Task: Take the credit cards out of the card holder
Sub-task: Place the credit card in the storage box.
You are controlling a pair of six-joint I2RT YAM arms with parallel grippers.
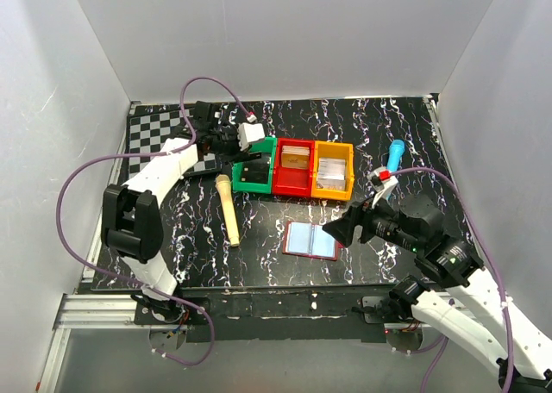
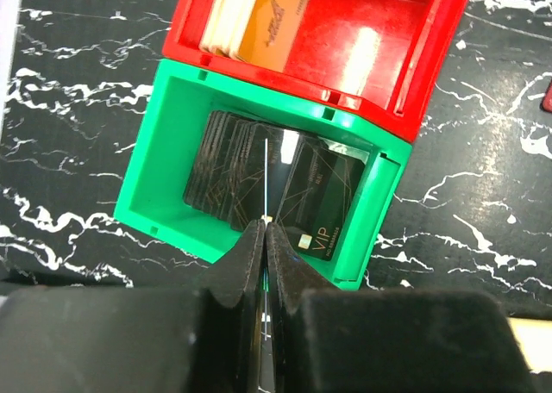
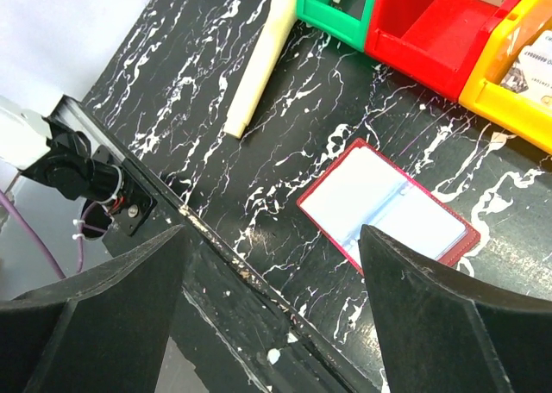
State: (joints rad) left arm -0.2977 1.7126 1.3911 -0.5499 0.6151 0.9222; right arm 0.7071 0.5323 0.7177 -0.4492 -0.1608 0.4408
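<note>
black card (image 2: 321, 205) printed "VIP" in green bin (image 2: 147, 169), left gripper (image 2: 265, 229) pinched on thin card (image 2: 266, 173) held edge-on, right gripper (image 3: 273, 238) spread wide above open card holder (image 3: 388, 208), black white-veined table (image 2: 69, 91), white walls (image 1: 285, 31)

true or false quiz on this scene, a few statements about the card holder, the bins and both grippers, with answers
1. The card holder lies open on the table. True.
2. The green bin holds orange cards. False: it holds black cards; an orange card sits in the red bin.
3. The right gripper has its jaws shut. False: they stand wide apart, holding nothing.
4. The left gripper has its jaws shut on a thin card above the green bin. True.
</note>
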